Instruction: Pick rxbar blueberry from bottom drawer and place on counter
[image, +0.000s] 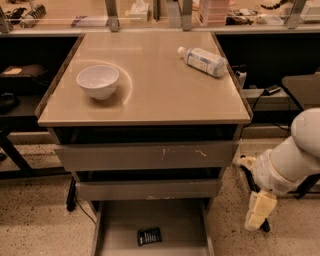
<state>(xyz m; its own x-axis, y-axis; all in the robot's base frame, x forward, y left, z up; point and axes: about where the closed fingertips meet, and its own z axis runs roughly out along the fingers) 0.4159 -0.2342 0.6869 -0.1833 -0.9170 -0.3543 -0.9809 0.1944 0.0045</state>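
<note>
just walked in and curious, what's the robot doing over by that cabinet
The robot's tool hangs low to the right of the cabinet, outside the open bottom drawer. The bar lies on the drawer floor, not yet picked up and well apart from the tool. On the counter are a bowl and a bottle lying on its side.

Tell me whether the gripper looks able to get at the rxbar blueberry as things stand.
Probably yes. The bottom drawer is pulled out, the rxbar blueberry lies uncovered on its floor, and the gripper hangs low to the drawer's right; only its thin side wall lies between them.
</note>
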